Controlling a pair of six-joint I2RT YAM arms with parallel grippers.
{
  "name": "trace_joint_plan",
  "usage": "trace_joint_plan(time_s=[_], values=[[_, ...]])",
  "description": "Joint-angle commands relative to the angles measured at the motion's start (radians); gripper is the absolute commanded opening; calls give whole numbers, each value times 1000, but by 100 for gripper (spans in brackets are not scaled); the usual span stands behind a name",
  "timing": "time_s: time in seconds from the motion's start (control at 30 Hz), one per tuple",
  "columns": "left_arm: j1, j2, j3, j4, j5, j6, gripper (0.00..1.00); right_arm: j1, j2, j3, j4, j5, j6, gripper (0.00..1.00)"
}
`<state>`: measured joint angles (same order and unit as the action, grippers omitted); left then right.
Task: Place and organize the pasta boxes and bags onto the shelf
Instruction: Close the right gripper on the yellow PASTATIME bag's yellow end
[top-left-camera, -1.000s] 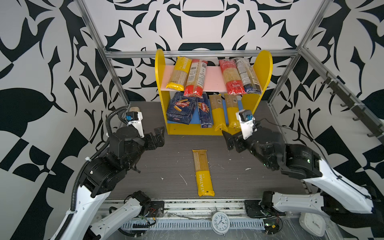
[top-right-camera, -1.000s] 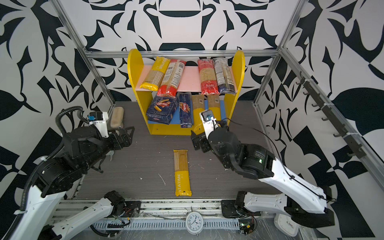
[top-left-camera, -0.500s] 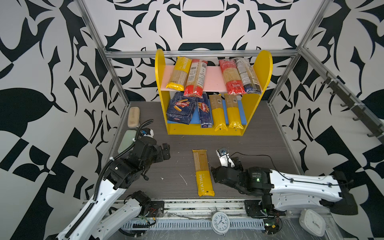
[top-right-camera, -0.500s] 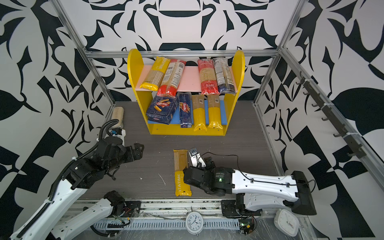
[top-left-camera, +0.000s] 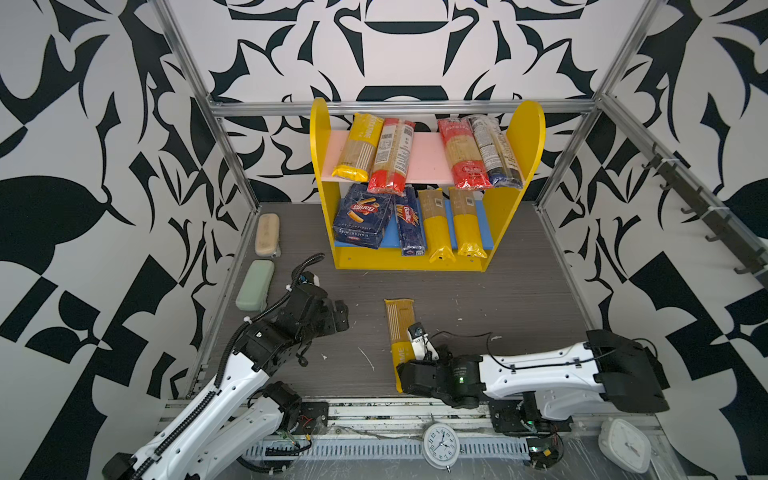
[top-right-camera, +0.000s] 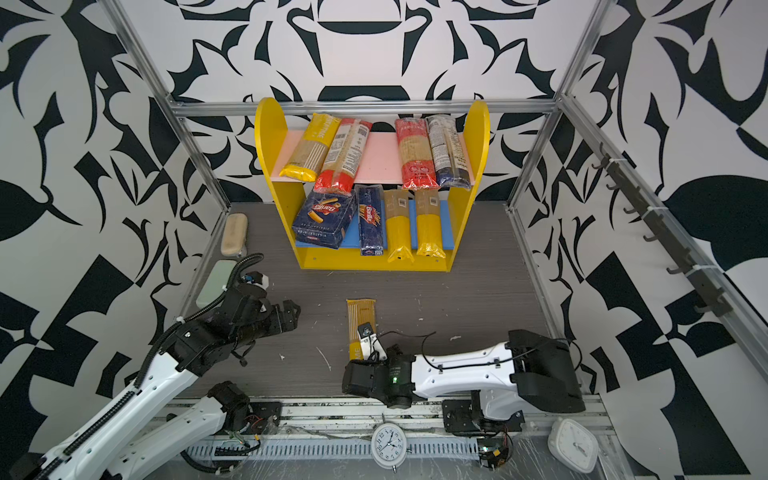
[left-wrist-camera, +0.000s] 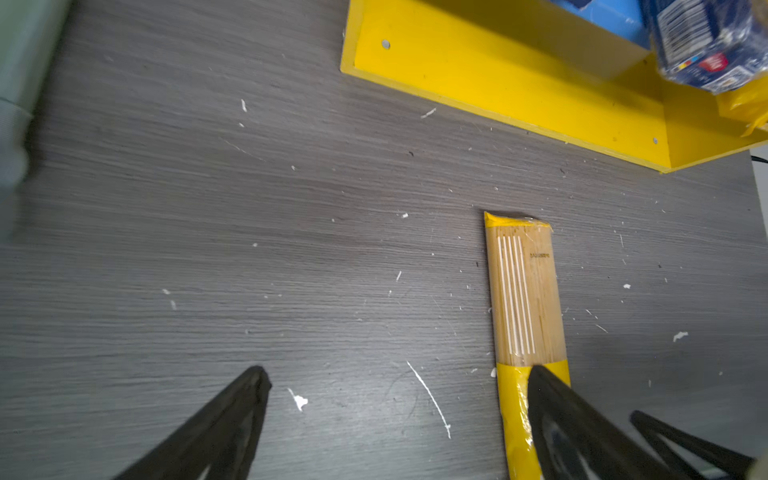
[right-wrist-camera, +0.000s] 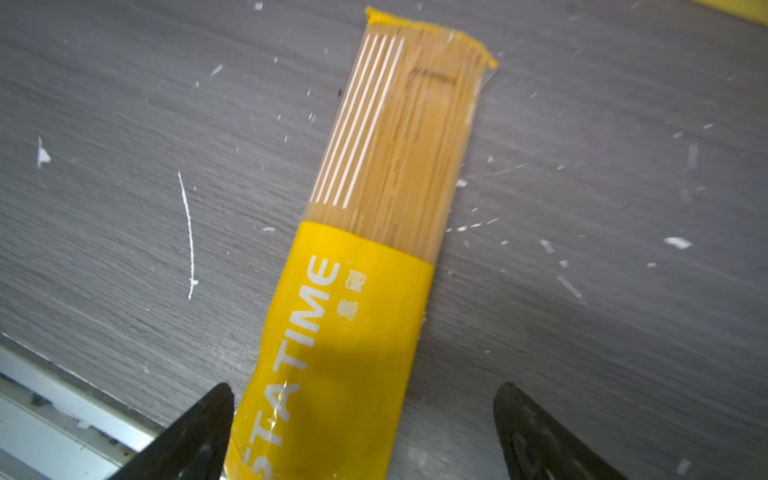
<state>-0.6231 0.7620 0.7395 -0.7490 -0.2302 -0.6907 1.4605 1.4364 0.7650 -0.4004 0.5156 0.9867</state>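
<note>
Big change from a second ago: the right arm was up by the shelf, and now it's dropped flat and low at the bottom middle of both top views. The left arm has come down too.

The right gripper is spread wide, one finger on each side of the yellow "PASTATIME" end of the loose bag. It's not clamped on it, and there's a clear gap on one side. That bag lies flat on the grey table, lengthwise toward the shelf, in the lower centre of the frame.

The left gripper is also wide open with nothing in it, hanging over bare table just left of the bag.

The other pasta is shelved in the upper middle of the frame. The pink upper board has four bags on it. The blue lower board has the wide Barilla box, the narrow Barilla box and two yellow bags.
</note>
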Motion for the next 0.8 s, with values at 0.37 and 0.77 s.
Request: trace_joint_plan(time_s=[0.37, 0.77], values=[[-5, -4, -73, 115, 49, -44, 99, 23, 147, 79, 47, -19, 74, 100], [-7, -52, -94, 103, 52, -55, 100, 23, 250, 59, 83, -49, 130, 99]])
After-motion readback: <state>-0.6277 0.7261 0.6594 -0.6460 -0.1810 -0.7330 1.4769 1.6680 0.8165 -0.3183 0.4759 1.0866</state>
